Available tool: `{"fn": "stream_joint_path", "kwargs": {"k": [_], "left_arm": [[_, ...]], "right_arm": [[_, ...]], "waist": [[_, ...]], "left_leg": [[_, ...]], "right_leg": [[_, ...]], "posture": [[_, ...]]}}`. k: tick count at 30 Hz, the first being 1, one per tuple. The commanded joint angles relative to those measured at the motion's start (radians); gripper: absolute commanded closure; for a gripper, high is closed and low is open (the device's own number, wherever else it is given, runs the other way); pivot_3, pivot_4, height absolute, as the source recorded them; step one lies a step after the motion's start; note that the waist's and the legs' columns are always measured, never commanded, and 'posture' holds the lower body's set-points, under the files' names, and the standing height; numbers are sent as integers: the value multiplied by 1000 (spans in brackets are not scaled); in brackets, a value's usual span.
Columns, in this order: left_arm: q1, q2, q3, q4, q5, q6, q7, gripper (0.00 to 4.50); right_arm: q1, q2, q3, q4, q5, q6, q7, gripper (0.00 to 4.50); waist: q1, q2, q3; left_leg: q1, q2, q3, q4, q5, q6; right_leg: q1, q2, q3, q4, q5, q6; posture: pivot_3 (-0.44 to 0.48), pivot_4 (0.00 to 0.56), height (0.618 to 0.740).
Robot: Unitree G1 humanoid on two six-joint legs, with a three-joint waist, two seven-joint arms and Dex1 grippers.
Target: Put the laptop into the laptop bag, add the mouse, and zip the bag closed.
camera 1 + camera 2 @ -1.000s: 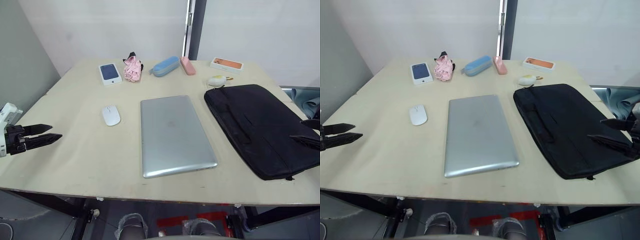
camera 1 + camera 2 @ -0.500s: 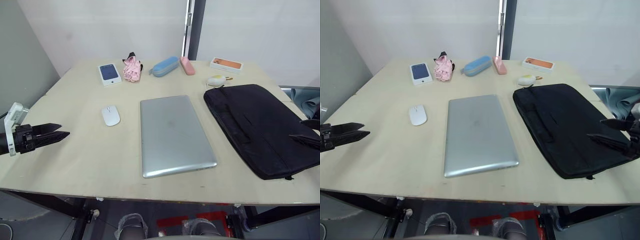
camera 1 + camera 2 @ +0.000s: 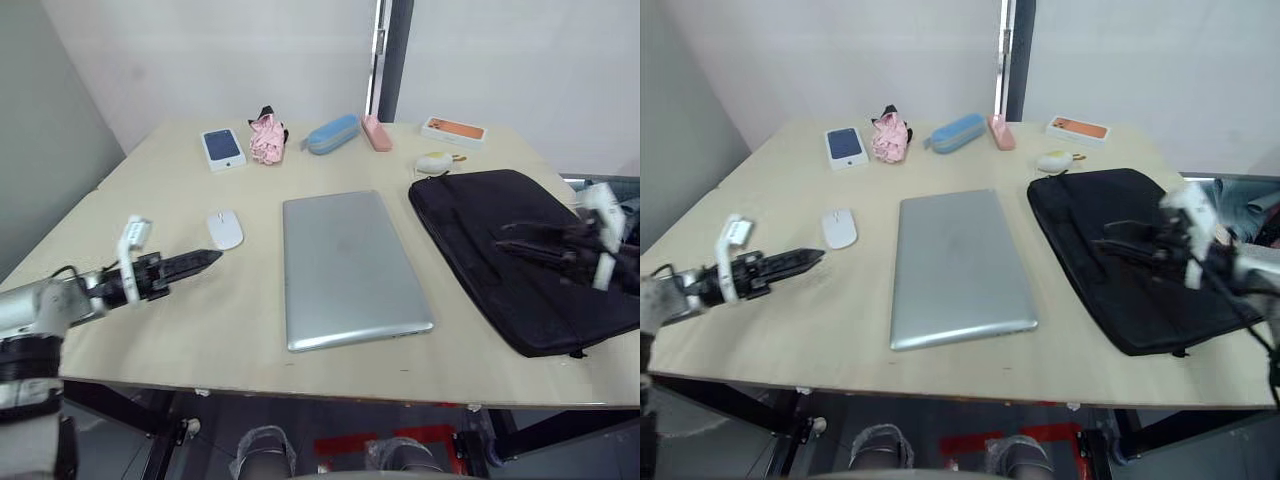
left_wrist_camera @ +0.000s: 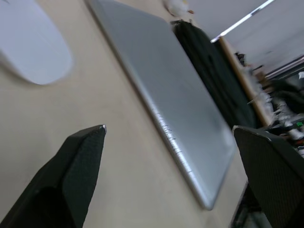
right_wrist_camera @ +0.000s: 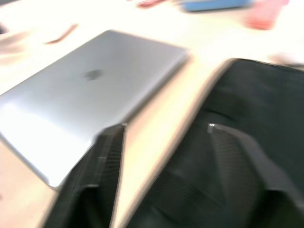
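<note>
The silver laptop (image 3: pixel 350 268) lies shut, flat at the table's middle. To its left sits the white mouse (image 3: pixel 224 229). On its right lies the black laptop bag (image 3: pixel 510 250), flat, a white plush duck (image 3: pixel 435 160) at its far corner. My left gripper (image 3: pixel 208 259) hovers low just in front of the mouse, pointing at the laptop's left edge. The left wrist view shows its fingers (image 4: pixel 80 156) wide apart and empty. My right gripper (image 3: pixel 500 238) is closing above the bag's middle, holding nothing.
Along the far edge stand a boxed phone (image 3: pixel 221 147), a pink bundle (image 3: pixel 265 137), a blue case (image 3: pixel 331 132), a pink case (image 3: pixel 376 131) and an orange box (image 3: pixel 453 129). Bare tabletop (image 3: pixel 180 330) stretches in front of the mouse.
My left gripper has swung in from the table's left edge to just in front of the mouse. The right gripper has moved left from the bag's right edge to over its middle.
</note>
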Motion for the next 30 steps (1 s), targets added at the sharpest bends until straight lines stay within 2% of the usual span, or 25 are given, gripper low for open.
{"fn": "stream_joint_path", "kwargs": {"k": [1, 4, 5, 10, 16, 25, 30], "left_arm": [[-80, -62, -10, 59, -23, 122, 87, 0], [-124, -121, -55, 131, 27, 142, 160, 0], [-138, -137, -69, 154, 43, 136, 177, 0], [-237, -182, -95, 305, 89, 117, 217, 0], [-327, -225, -141, 453, 156, 63, 210, 0], [-366, -291, -187, 502, 207, 13, 142, 0], [-365, -310, -200, 515, 234, 6, 126, 0]], "right_arm": [[-66, 36, 104, -9, -76, -88, -19, 3258], [-130, 86, 198, 40, -152, -151, -43, 4278], [-153, 105, 232, 63, -191, -179, -57, 4476], [-331, 245, 382, 348, -437, -342, -254, 4476], [-425, 339, 481, 551, -564, -431, -290, 4476], [-499, 441, 590, 696, -708, -490, -322, 4476], [-522, 504, 601, 686, -705, -486, -276, 4476]], "waist": [[-2, 0, 0], [-6, 1, -1], [-9, 1, -1], [-13, 1, -1], [-6, 1, -1], [-15, 1, -1], [-20, 1, -1]], "left_leg": [[0, -1, 0, 0, 0, 0], [0, -1, 0, 1, 0, 0], [-1, -1, 0, 1, 1, 0], [-1, -1, 0, 0, 3, -2], [-1, -4, -1, -1, 5, -4], [3, -11, -2, -1, 5, -1], [14, -13, -1, -7, 5, 2]], "right_leg": [[0, 0, 0, 0, 0, 0], [1, -1, 1, 0, 0, 0], [1, -1, 1, 0, 0, 0], [0, -1, 0, 2, 0, 0], [1, -3, 0, 1, 0, 0], [6, -11, -1, 1, 0, 0], [16, -12, -1, -3, 0, 1]], "posture": [[0, 150, 740], [0, 150, 740], [0, 150, 740], [0, 150, 740], [0, 150, 740], [0, 150, 740], [0, 150, 740]]}}
